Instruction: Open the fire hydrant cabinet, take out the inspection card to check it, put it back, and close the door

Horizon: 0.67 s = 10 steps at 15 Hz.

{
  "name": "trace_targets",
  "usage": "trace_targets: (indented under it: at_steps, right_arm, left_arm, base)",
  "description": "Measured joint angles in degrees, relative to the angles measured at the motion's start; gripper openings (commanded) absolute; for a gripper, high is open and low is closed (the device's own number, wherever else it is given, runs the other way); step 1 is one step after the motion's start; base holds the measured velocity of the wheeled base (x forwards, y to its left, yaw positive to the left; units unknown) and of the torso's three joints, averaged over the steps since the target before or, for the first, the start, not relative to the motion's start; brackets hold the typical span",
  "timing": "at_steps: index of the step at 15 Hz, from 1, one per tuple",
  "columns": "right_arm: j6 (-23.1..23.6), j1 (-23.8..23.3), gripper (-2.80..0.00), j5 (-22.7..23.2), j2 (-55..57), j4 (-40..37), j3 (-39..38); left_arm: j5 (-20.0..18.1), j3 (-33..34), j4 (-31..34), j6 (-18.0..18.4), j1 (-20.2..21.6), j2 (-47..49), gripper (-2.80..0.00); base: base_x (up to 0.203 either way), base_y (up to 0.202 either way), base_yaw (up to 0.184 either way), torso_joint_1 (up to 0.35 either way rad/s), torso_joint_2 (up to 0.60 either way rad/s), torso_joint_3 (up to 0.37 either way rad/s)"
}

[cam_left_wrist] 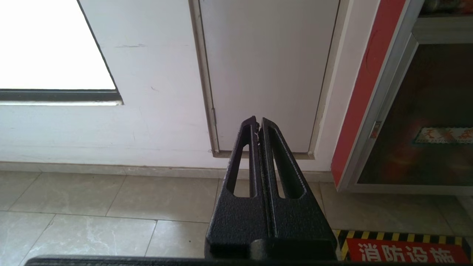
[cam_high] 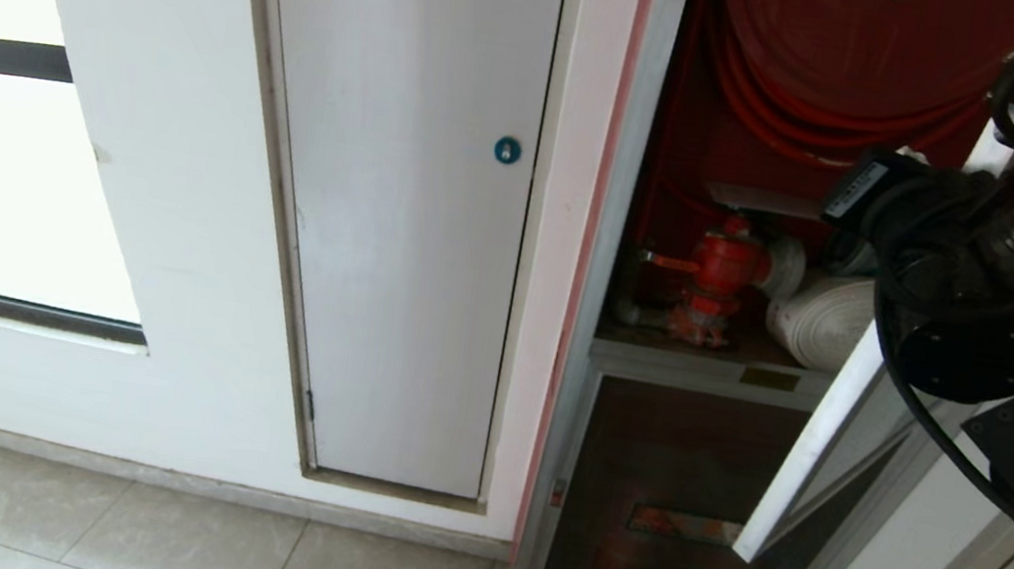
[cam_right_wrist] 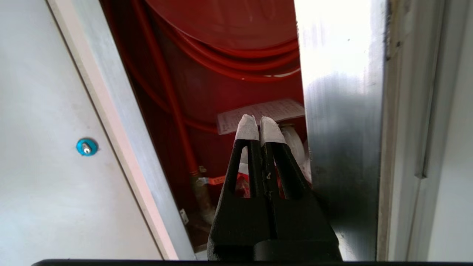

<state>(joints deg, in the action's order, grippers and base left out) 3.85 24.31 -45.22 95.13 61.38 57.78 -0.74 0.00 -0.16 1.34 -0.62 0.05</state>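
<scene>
Right gripper (cam_right_wrist: 259, 127), black fingers with white-taped tips pressed together and holding nothing, hanging in front of the open fire hydrant cabinet (cam_high: 617, 241) with its brushed aluminium frame and red inside. Pointing into the gap between that frame and the swung-out aluminium-framed door (cam_right_wrist: 340, 122), just beside the door's bright metal edge. Sitting deeper inside, past the fingertips: thin pale grey-white inspection card (cam_right_wrist: 260, 112) with fine printed rows, lying flat up above the white rolled hose (cam_high: 825, 319) and not being touched by anything. Red valve (cam_high: 717, 274) standing beside the hose on the cabinet shelf, coiled red hose reel (cam_high: 845, 64) filling the space above. Smaller dark glass pane with a red label (cam_high: 674, 507) closing off the section underneath. Left gripper (cam_left_wrist: 258, 127), plain black fingers also clamped together on nothing, idling low down and well apart from the cabinet, facing the plain white panel door (cam_high: 400, 200) with the round blue lock (cam_high: 507, 150) and the pale tiled floor (cam_left_wrist: 92, 214).
</scene>
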Motion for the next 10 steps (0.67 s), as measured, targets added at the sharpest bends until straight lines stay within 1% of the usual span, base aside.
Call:
trace_targets:
  at_steps: [5, 10]
  right_arm:
    - [-0.02, 0.02, -2.80, -2.08, -5.17, -0.02, -4.36]
    - [-0.02, 0.02, -2.80, -6.09, -7.09, 0.00, -6.50]
  left_arm:
    - [0.00, 0.00, 0.00, 0.02, 0.00, 0.00, -2.80]
    - [0.00, 0.00, 0.00, 0.00, 0.00, 0.02, -2.80]
  base:
    - [0.000, 0.000, 0.000, 0.000, 0.00, 0.000]
    - [0.000, 0.000, 0.000, 0.000, 0.00, 0.000]
